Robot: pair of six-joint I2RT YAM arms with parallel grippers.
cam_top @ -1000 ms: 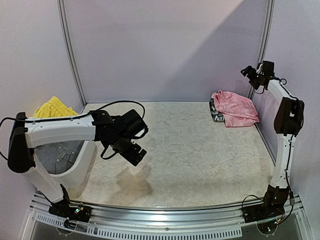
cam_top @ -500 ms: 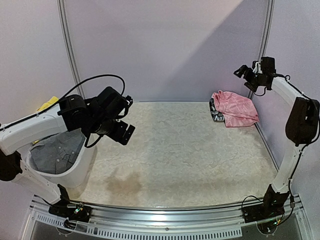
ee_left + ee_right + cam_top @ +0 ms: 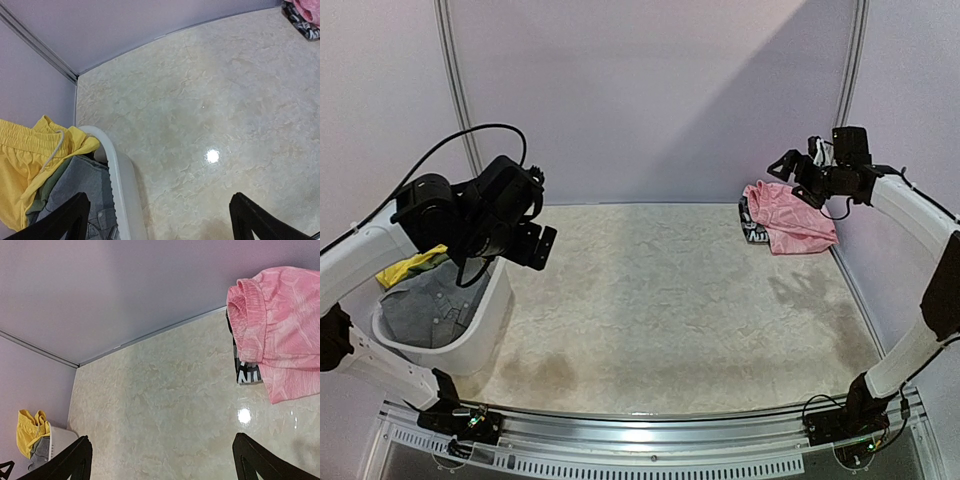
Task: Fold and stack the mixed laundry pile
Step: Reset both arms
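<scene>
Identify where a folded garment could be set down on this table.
Bare: the broad middle and near strip of the table, between the white basket at left and the pink garment in the far right corner. Crowded: that corner, and the basket, holding a grey garment and a yellow garment.

Large white block lettering on a black band of the black-and-white checked fabric garment (image 3: 246,371), poking out from beneath the pink crinkled fabric garment (image 3: 280,330) at the far right corner of the pale marbled surface (image 3: 165,405). Seen sideways and mostly covered, only two or three strokes showing; not readable as a word. Same marks in the top view, too small to read. No other legible text, label or number.
</scene>
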